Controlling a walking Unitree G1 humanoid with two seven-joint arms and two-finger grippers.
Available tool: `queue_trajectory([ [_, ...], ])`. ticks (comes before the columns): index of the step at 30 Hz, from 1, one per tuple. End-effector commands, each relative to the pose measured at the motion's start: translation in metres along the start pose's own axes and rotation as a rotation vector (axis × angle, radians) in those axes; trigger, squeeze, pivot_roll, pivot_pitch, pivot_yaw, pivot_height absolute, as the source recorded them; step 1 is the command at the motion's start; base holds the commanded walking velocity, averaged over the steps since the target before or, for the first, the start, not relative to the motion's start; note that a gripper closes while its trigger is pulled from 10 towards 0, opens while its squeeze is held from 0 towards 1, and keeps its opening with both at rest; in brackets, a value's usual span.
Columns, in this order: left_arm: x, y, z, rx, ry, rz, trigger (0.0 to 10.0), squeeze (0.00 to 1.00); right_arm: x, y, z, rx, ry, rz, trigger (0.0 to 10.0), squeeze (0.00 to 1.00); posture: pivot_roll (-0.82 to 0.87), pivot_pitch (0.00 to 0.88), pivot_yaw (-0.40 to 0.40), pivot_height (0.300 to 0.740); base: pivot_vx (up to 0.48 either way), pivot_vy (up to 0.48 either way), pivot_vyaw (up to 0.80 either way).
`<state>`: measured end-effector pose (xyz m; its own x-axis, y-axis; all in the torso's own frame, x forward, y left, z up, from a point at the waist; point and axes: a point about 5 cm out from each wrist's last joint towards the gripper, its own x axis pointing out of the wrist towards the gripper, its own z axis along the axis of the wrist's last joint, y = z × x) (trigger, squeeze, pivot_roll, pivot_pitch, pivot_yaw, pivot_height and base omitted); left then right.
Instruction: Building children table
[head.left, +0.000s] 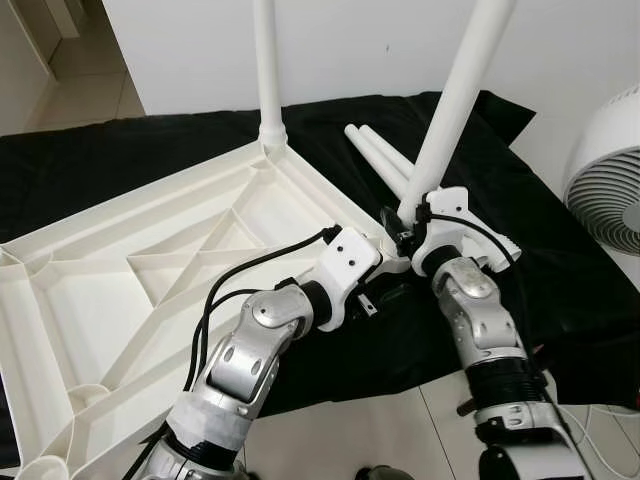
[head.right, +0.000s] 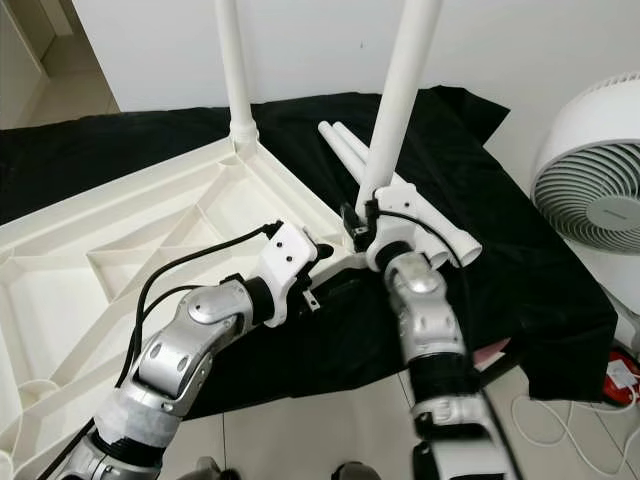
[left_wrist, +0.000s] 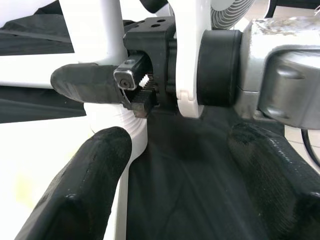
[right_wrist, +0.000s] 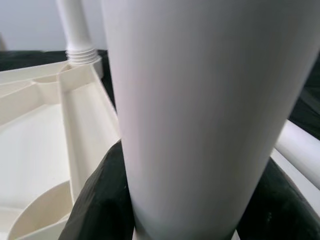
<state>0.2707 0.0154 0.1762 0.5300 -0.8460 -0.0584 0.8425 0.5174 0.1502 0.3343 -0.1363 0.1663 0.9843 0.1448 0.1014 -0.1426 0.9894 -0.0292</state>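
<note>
A white plastic tabletop (head.left: 150, 270) lies upside down on a black cloth (head.left: 560, 280). One white leg (head.left: 266, 70) stands upright in its far corner. A second leg (head.left: 460, 90) rises tilted from the right corner, with my right gripper (head.left: 408, 222) shut around its base. In the right wrist view the leg (right_wrist: 200, 100) sits between the black fingers (right_wrist: 97, 205). My left gripper (head.left: 385, 290) is open just below that corner, its fingers (left_wrist: 95, 185) apart over the cloth, beside the leg's threaded end (left_wrist: 117, 122).
Two loose white legs (head.left: 380, 155) lie side by side on the cloth behind the held leg. A white fan (head.left: 610, 180) stands at the right. A white wall runs along the back, and pale floor tiles show at the front.
</note>
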Motion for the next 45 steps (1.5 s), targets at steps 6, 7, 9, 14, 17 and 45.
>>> queue_trajectory([
  [6, -0.003, 0.009, -0.004, 0.001, 0.016, 0.134, 10.0, 0.0, -0.023, 0.019, -0.007, 0.043, 0.023, -0.177, 10.0, 0.0, -0.1, 0.047, 0.03, 0.74, 0.0, 0.0, 0.0],
  [7, -0.004, 0.01, -0.004, 0.002, 0.017, 0.136, 10.0, 0.0, -0.026, 0.023, -0.006, 0.046, 0.028, -0.177, 10.0, 0.0, -0.1, 0.047, 0.03, 0.74, 0.0, 0.0, 0.0],
  [9, -0.004, 0.011, -0.005, 0.004, 0.02, 0.138, 10.0, 0.0, -0.028, 0.024, -0.006, 0.046, 0.031, -0.177, 10.0, 0.0, -0.11, 0.049, 0.034, 0.74, 0.0, 0.0, 0.0],
  [14, -0.005, 0.013, -0.005, 0.006, 0.021, 0.141, 10.0, 0.0, -0.03, 0.023, -0.006, 0.044, 0.038, -0.184, 10.0, 0.0, -0.11, 0.053, 0.034, 0.74, 0.0, 0.0, 0.0],
  [17, -0.005, 0.014, -0.004, 0.01, 0.022, 0.145, 10.0, 0.0, -0.03, 0.021, -0.004, 0.052, 0.027, -0.184, 10.0, 1.0, -0.11, 0.057, 0.034, 0.74, 0.0, 0.0, 0.0],
  [45, -0.001, 0.011, 0.001, 0.012, 0.004, 0.146, 10.0, 0.0, -0.002, -0.014, 0.008, -0.113, 0.047, 0.525, 10.0, 0.0, -0.09, 0.068, 0.047, 0.74, 0.0, 0.0, 0.0],
])
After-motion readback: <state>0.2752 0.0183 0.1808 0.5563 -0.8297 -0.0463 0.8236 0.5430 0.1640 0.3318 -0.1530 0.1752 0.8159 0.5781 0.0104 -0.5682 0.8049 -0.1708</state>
